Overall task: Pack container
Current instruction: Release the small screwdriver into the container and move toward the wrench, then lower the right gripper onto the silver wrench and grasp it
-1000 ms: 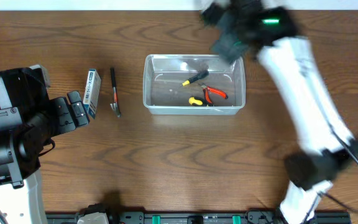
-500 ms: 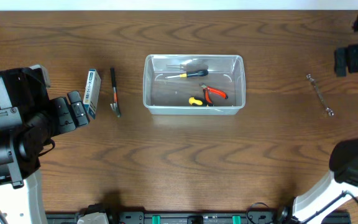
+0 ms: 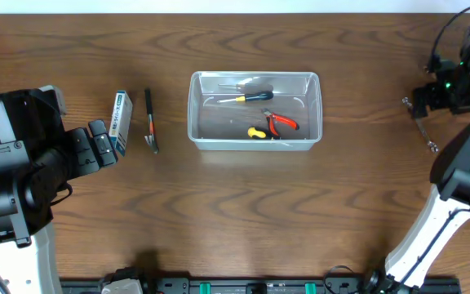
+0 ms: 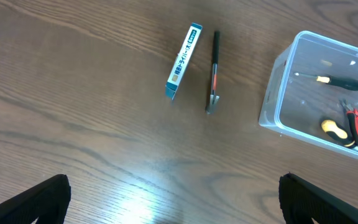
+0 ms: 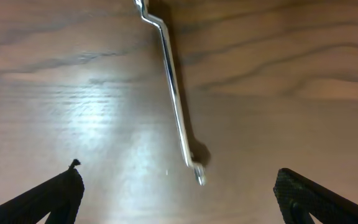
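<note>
Silvery wrench (image 5: 174, 93) cropped at top, right hand (image 5: 179, 190) tips only, apparently spread

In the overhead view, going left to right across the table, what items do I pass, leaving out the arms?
Blue-and-white box → black-handled tool → clear container → metal wrench.

Dark wood-grain table (image 3: 219, 220), soft light glare.

White links (image 3: 421, 233); black joints (image 3: 466, 167); green light (image 3: 446, 86).
</note>
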`<state>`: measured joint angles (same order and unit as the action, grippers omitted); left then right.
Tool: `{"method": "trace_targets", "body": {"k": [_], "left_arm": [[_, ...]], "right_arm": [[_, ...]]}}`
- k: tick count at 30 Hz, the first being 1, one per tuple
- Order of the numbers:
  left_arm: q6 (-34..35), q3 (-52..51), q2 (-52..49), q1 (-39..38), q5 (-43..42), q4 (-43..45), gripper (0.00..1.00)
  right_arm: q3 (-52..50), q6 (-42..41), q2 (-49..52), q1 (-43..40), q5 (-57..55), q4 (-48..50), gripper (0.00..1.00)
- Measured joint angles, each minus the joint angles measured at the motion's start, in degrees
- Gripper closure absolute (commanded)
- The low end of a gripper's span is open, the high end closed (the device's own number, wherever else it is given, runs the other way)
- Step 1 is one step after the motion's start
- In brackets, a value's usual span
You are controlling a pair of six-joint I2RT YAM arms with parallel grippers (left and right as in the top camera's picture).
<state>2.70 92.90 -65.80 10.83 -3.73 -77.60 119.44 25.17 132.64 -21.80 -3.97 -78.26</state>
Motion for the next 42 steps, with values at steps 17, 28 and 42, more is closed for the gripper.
{"method": "trace_targets", "body": {"k": [17,28,42], "left_arm": [[0.0,0.0,0.0,0.0,0.0,0.5,0.02],[0.0,0.0,0.0,0.0,0.0,0.6,0.02],[0.0,0.0,0.0,0.0,0.0,0.7,0.02]], "right_arm": [[-0.3,0.8,7.5,0.0,-0.7,3.7,0.11],[-2.3,2.0,7.5,0.0,-0.2,7.0,0.11],[-8.2,2.3,4.5,0.0,0.5,10.3,0.34]]}}
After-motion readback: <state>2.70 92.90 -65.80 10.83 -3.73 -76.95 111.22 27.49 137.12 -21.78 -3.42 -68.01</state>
